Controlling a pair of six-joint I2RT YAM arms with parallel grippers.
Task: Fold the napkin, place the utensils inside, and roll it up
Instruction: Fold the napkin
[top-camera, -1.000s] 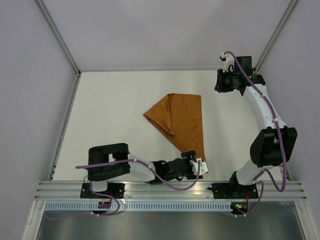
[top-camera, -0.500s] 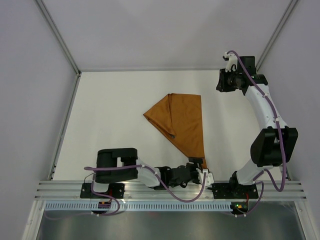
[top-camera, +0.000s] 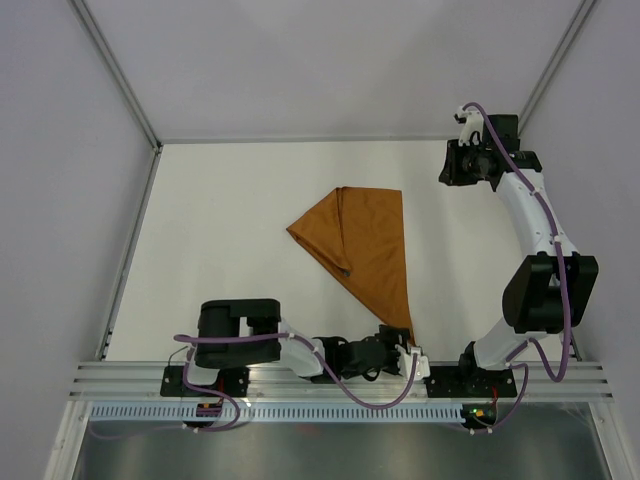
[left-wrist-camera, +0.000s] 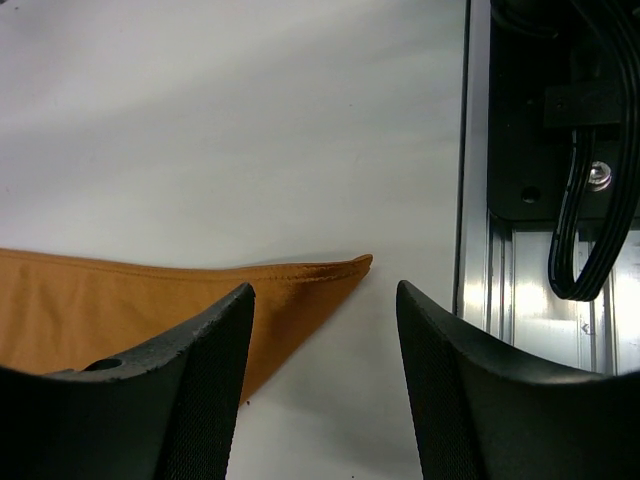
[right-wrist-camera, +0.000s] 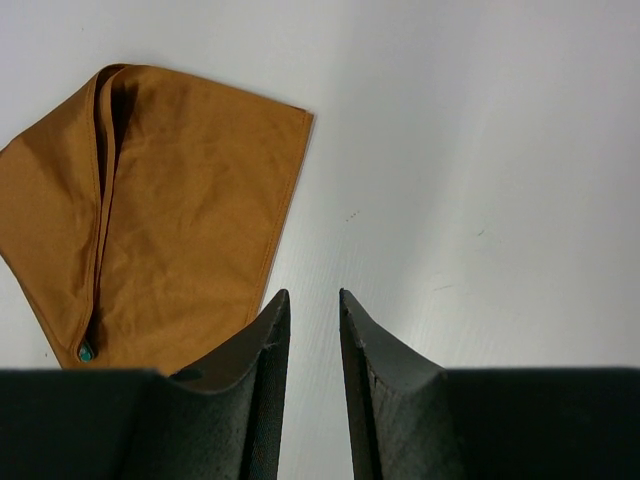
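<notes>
Down at the near edge of the desk (top-camera: 220, 220), right by the metal rail (left-wrist-camera: 478, 200), the left jaws sit low and apart. The near corner of the napkin (top-camera: 365, 255) pokes into the gap between the two dark fingers (left-wrist-camera: 200, 390). From the wrist view one finger covers a bit of the cloth's edge, but I can't tell if it's actually touching, and nothing is clamped. The napkin itself is folded over into a long triangle lying flat around the middle of the desk, wide end toward the far side and the point aimed at the near edge. There's a crease running down its left part, and at the bottom of that crease a tiny teal tip of the fork (right-wrist-camera: 85, 352) peeks out, with the rest tucked under the cloth. The right jaws are way off at the far right of the desk, well apart from the napkin, with just a narrow slit between them and nothing in it.
</notes>
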